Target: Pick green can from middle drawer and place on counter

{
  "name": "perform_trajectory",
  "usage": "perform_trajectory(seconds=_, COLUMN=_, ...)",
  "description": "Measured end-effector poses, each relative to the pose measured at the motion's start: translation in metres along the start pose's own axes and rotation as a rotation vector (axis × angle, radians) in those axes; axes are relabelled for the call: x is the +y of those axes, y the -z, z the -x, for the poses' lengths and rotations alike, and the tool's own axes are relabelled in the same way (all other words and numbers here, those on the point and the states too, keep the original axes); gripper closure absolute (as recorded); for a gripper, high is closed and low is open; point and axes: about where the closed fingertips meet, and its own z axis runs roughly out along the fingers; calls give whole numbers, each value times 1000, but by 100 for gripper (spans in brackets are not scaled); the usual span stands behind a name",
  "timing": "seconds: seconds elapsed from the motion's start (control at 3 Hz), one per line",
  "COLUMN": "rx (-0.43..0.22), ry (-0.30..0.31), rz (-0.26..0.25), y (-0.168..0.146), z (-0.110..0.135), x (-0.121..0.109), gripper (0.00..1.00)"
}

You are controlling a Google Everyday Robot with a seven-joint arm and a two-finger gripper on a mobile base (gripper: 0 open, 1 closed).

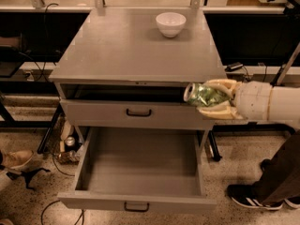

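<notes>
My gripper (206, 97) comes in from the right and is shut on the green can (202, 95), which lies sideways between the pale fingers (220, 84). The can hangs in the air at the cabinet's right front corner, level with the top drawer front and above the open middle drawer (140, 161). That drawer is pulled out and its tray holds nothing. The grey counter (126, 46) lies just above and to the left of the can.
A white bowl (170, 23) stands at the back right of the counter. The top drawer (136, 112) is slightly ajar. A person's leg and shoe (253, 197) stand at the right. Cables and clutter (65, 144) lie on the floor at the left.
</notes>
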Motion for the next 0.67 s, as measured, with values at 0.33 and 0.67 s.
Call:
perform_trajectory(seconds=0.33, rx=19, ry=71, rz=13, y=3, z=37, x=-48, gripper=100)
perform_trajectory(seconds=0.67, rx=19, ry=71, rz=14, y=2, z=37, x=-48, gripper=100)
